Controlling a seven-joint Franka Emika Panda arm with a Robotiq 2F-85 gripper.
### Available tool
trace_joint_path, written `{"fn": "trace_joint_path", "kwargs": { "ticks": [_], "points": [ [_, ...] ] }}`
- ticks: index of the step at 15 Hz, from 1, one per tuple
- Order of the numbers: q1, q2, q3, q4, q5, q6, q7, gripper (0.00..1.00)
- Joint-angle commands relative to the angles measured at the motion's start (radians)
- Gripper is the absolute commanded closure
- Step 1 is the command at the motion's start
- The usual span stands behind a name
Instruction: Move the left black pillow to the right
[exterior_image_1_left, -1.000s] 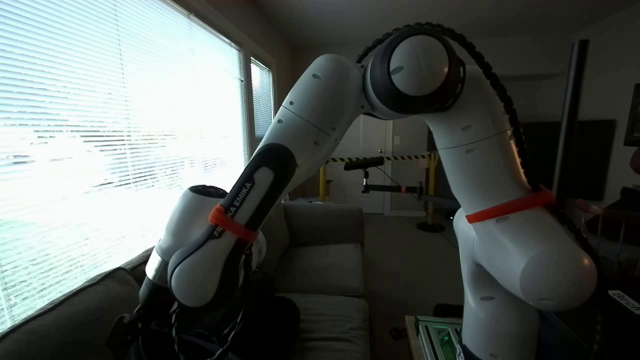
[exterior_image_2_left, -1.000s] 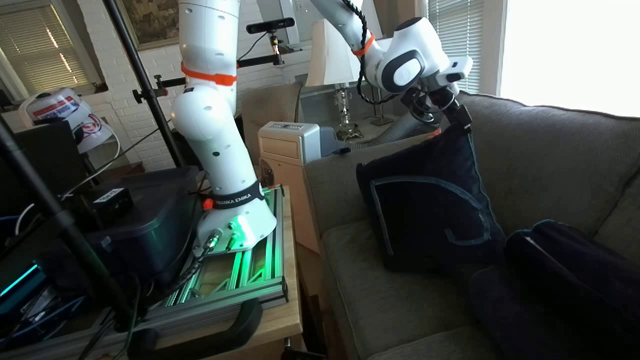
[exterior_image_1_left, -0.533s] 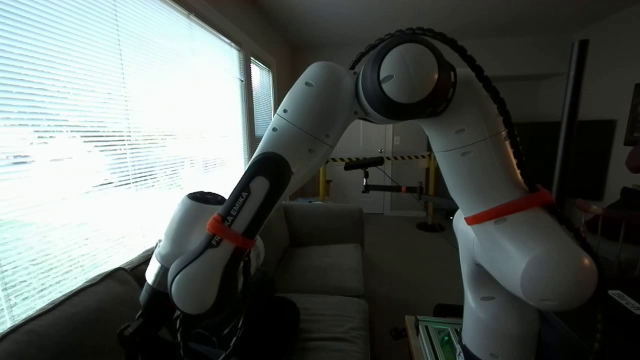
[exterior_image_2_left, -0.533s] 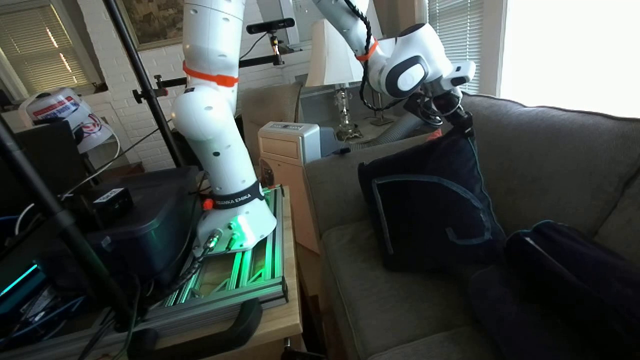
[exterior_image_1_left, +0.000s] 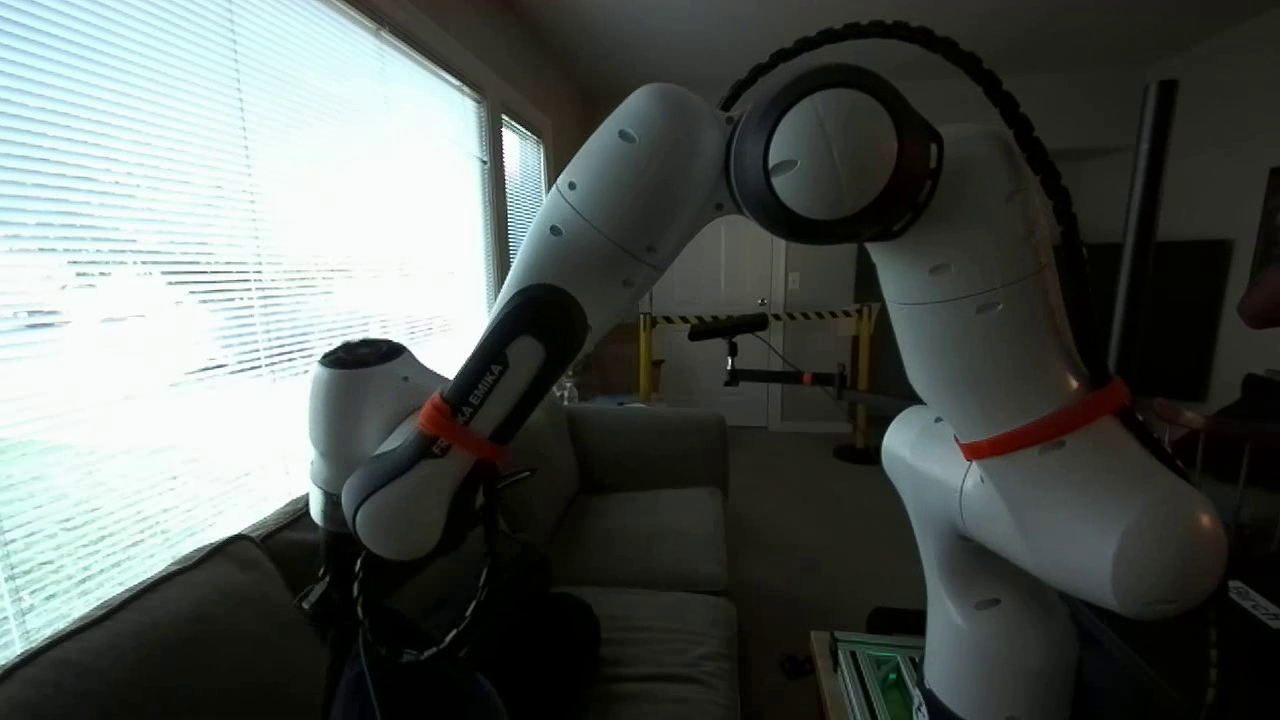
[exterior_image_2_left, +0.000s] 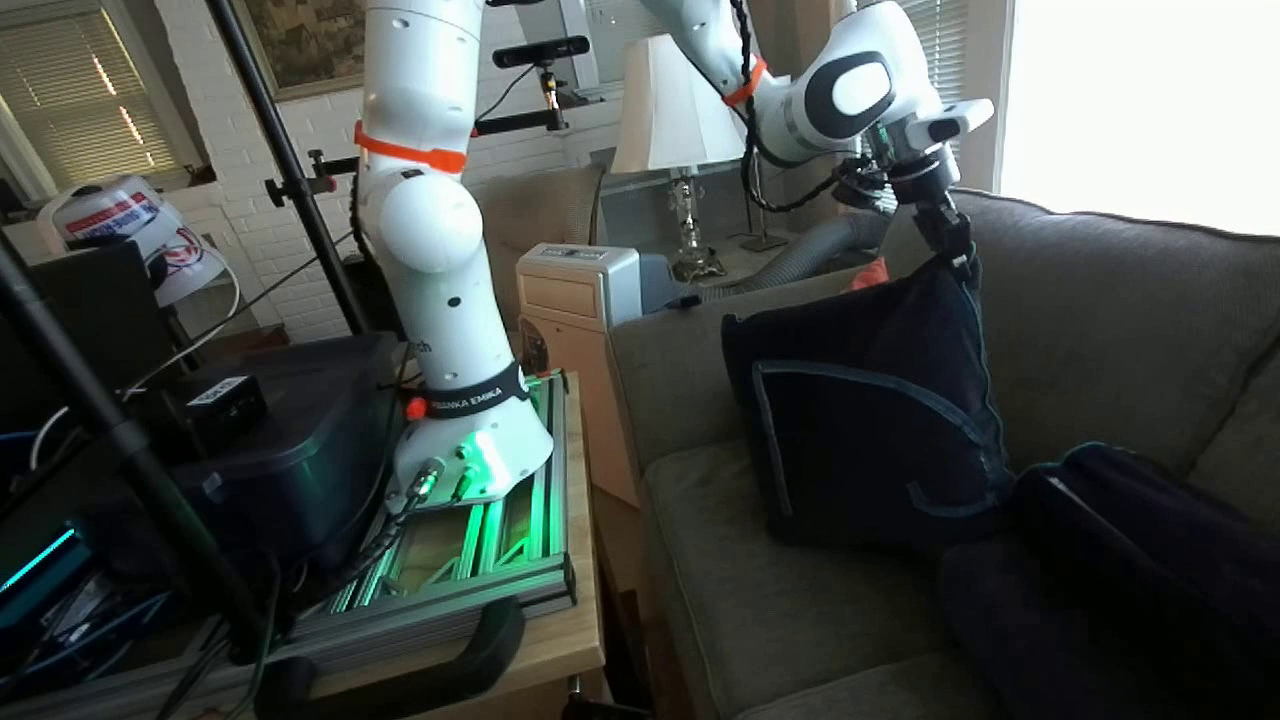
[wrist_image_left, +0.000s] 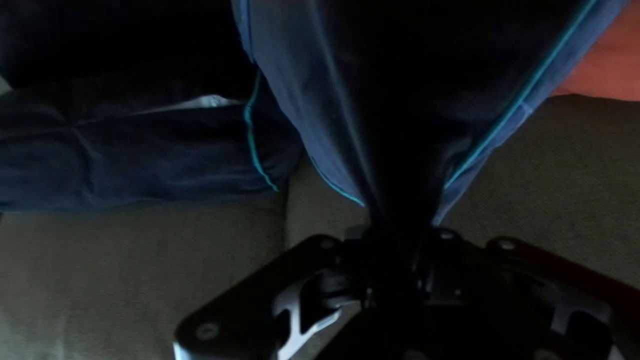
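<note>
One long grey sofa (exterior_image_2_left: 1110, 330) shows in both exterior views, its back running below a bright window (exterior_image_1_left: 250, 250) with blinds. A white robot arm (exterior_image_1_left: 640, 190), based on a wooden table (exterior_image_2_left: 560, 655), arches across to the sofa. Near the sofa's armrest (exterior_image_2_left: 660, 370) stands a boxy appliance (exterior_image_2_left: 575, 380), and farther back a lamp (exterior_image_2_left: 665, 110) with a pale shade.

The left black pillow (exterior_image_2_left: 850, 440) is on the sofa near that armrest, upright and slightly tilted, with one corner pointing up. Another dark pillow (exterior_image_2_left: 1140, 560) lies just beside it on the sofa; whether the two touch, I cannot tell. In an exterior view an orange-red thing (exterior_image_2_left: 868, 274) peeks out behind the left black pillow, too hidden to make out.

The gripper (wrist_image_left: 397, 235) points down at that upper corner, its jaws clamped on the cloth of the left black pillow. In the wrist view the fabric runs into a narrow fold between the two dark fingers (wrist_image_left: 322, 245). Orange bands (exterior_image_2_left: 412, 150) circle the arm in both exterior views, and thin blue piping (wrist_image_left: 525, 93) lines the edges of the left black pillow.
</note>
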Motion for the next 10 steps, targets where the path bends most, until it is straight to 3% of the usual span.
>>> {"fn": "trace_joint_path", "kwargs": {
  "ticks": [1,7,8,10],
  "points": [
    [0.077,-0.032,-0.073,0.065,-0.066,-0.278,0.132,0.97],
    [0.094,-0.047,-0.044,0.195,0.021,-0.747,0.109,0.97],
    [-0.034,-0.069,0.095,0.221,-0.027,-0.809,0.148,0.97],
    [-0.083,-0.069,0.154,0.271,-0.020,-0.883,0.172,0.97]
  ]
}}
